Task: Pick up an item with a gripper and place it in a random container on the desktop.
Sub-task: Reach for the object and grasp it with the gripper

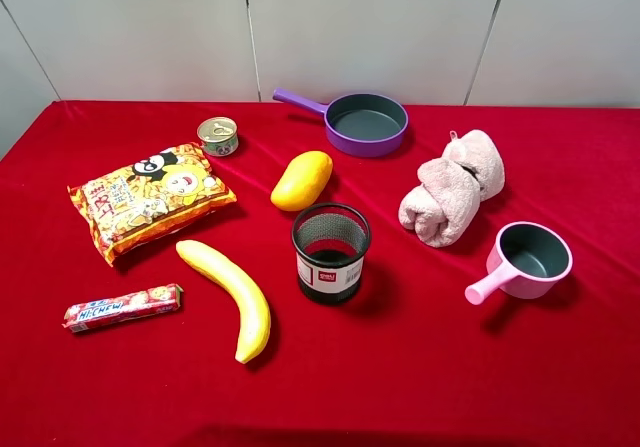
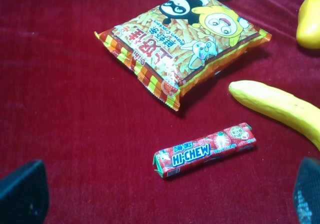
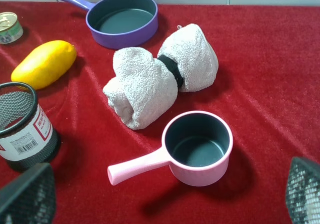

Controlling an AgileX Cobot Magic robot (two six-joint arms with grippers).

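You have the mango (image 1: 302,180) lying on the red desktop (image 1: 500,367) near its middle, just beyond the black mesh cup (image 1: 331,252) and well short of the purple saucepan (image 1: 366,123) at the far edge. At near left a candy stick (image 2: 205,149) reads "HI-CHEW". Your left gripper (image 2: 164,200) and right gripper (image 3: 166,198) both hang spread wide, empty.

The mango (image 1: 301,180) lies on the red cloth (image 1: 450,367) between the purple saucepan (image 1: 367,146) and the mesh cup (image 1: 331,252).
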